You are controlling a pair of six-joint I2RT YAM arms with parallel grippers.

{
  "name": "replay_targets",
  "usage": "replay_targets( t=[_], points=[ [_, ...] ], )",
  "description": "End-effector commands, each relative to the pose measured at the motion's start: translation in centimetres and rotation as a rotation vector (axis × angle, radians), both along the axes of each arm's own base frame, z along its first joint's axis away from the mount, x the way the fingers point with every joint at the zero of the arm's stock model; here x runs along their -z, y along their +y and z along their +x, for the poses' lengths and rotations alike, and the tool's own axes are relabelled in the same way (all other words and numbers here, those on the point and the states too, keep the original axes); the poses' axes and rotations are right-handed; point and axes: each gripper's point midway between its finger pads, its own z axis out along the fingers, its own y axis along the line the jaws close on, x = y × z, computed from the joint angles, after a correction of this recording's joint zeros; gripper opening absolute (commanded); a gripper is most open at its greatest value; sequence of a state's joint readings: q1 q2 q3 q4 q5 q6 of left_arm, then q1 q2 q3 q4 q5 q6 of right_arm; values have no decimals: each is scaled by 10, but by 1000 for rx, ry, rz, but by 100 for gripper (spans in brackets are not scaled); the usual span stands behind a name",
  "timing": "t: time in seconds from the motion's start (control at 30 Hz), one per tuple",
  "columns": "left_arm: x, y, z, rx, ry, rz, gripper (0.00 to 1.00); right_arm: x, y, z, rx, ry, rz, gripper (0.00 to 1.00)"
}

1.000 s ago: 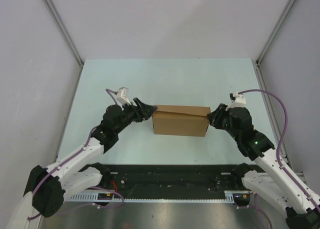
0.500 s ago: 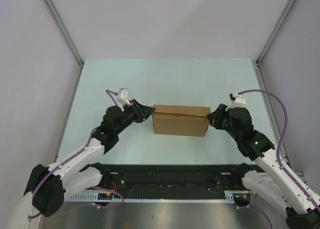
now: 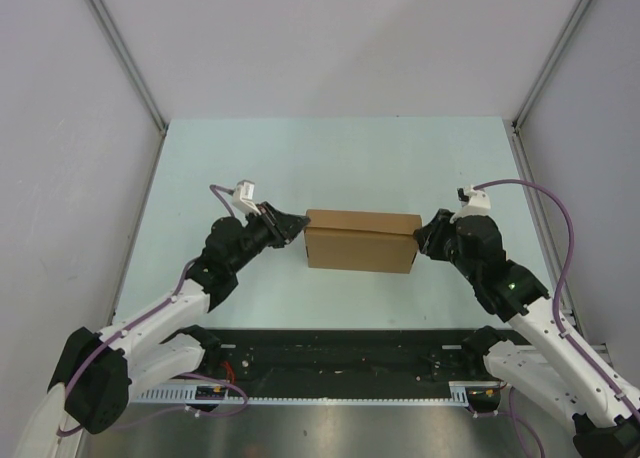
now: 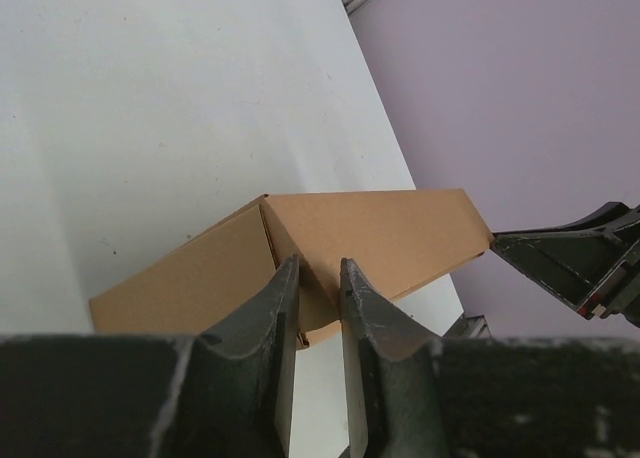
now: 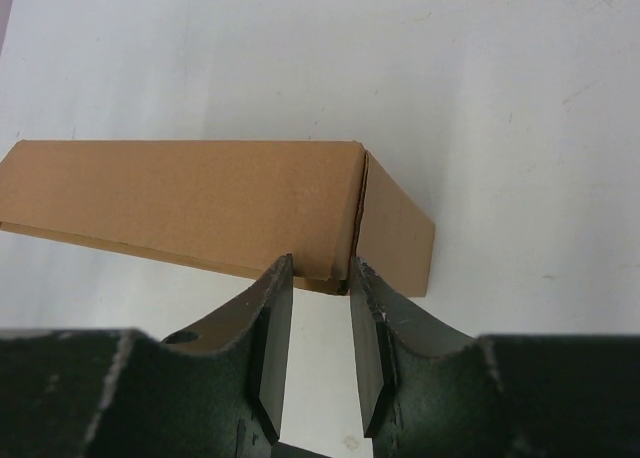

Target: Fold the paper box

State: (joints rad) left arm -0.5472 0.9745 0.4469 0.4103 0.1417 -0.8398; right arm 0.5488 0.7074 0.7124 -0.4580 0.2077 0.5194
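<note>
The paper box [image 3: 362,240] is a closed brown cardboard box with its lid down flat, lying mid-table. My left gripper [image 3: 297,223] sits at its left end. In the left wrist view the fingers [image 4: 320,265] stand a narrow gap apart, with the box's end corner [image 4: 380,233] just past the tips and nothing clamped between them. My right gripper [image 3: 421,238] is at the box's right end. Its jaws [image 5: 320,263] are partly open, the tips against the lower edge of the box [image 5: 200,198] near the corner seam. Bare table shows between both pairs of fingers.
The pale green table [image 3: 330,158] is walled by grey panels on three sides, with metal posts at the back corners. A black rail [image 3: 340,363] with the arm bases runs along the near edge. My right gripper [image 4: 570,263] shows in the left wrist view.
The left jaws have narrowed from wide open, and the gripper has drawn slightly left off the box's end. The lid's raised left corner now lies flat. The right arm has not moved.
</note>
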Motion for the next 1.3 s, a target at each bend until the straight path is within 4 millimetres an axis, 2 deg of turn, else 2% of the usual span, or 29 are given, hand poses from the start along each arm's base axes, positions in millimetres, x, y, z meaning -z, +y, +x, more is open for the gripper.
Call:
replay_targets(
  t=[0.0,0.2,0.5,0.63,0.7,0.83,0.9,1.03,1.07,1.17,1.27],
  points=[
    [48,7,-8,-3,124,87,24,23,-13,-8,19,64,-93,34],
    [71,15,-8,-32,176,153,27,29,-14,-10,19,76,-108,36],
    [102,26,-13,-56,250,247,27,35,-14,-14,19,98,-118,36],
    [111,27,-18,-51,272,275,27,35,-13,-15,21,96,-122,37],
    [109,27,-19,-53,265,269,27,31,-12,-15,20,83,-109,40],
    [99,29,-16,-67,232,255,27,14,-12,-11,32,24,-62,50],
    [97,30,-16,-67,227,265,27,3,-10,-10,29,-2,-40,51],
    [90,30,-12,-73,209,272,27,-25,-4,-11,-10,-53,-17,53],
    [89,30,-12,-76,204,274,27,-40,-4,-11,-16,-82,-3,53],
    [88,31,-11,-78,201,280,27,-67,-4,-14,-44,-141,9,55],
    [87,32,-10,-83,194,286,27,-86,-1,-16,-79,-175,19,57]
  ],
)
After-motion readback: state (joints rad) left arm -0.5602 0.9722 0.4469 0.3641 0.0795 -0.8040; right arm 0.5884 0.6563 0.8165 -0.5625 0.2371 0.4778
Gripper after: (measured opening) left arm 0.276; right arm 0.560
